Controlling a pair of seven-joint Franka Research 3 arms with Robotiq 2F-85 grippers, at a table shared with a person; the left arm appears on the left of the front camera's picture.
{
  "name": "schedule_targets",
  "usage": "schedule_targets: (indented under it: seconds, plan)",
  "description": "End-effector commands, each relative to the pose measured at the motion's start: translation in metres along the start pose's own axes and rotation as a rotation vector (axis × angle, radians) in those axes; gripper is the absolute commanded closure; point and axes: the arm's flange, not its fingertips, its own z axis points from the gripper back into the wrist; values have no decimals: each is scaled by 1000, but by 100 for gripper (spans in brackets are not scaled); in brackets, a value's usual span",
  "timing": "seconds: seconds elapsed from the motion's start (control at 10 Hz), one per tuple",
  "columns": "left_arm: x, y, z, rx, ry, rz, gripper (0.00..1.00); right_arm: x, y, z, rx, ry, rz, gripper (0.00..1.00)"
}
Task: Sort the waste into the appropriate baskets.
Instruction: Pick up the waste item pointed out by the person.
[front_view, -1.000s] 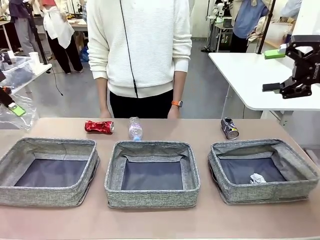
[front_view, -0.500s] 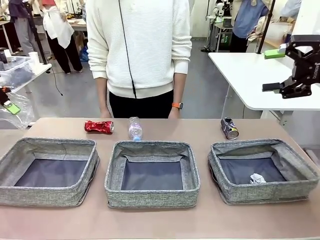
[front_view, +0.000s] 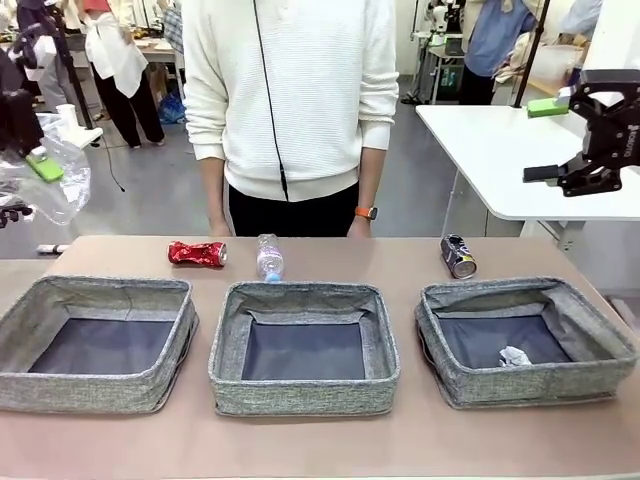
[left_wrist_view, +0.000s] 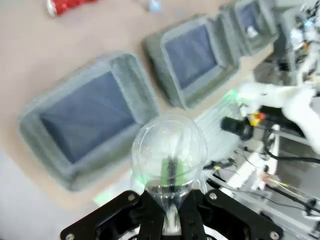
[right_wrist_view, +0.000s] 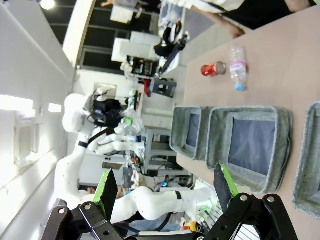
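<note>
My left end effector (left_wrist_view: 170, 197) is pinched shut on the clear plastic bag (left_wrist_view: 169, 150), raised high off the left end of the bench (front_view: 320, 440). The left basket (front_view: 100, 287) lies below and to the right of it, the nearest of the three. Any drop, I judge, means carrying the bag rightward over a rim. My right end effector (front_view: 546, 140) hangs spread and empty, well apart.

The tan counter (front_view: 320, 440) is viewed from its near edge, facing the far side across three low grey woven-fabric baskets (front_view: 300, 395). These baskets are looked down on from high at the left by the left wrist camera, and sideways from high at the right by the right one.
</note>
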Motion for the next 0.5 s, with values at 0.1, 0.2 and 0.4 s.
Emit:
schedule_targets:
  seconds: [0.1, 0.2, 0.4]
  plan:
    - [21, -92, -26, -91, 77, 223, 99, 1, 4, 0, -4, 5, -21, 0]
    - [27, -120, -31, -50, 77, 242, 99, 1, 4, 0, -4, 5, -21, 0]
    - [46, -187, -34, 51, 68, 288, 99, 1, 4, 0, -4, 5, -21, 0]
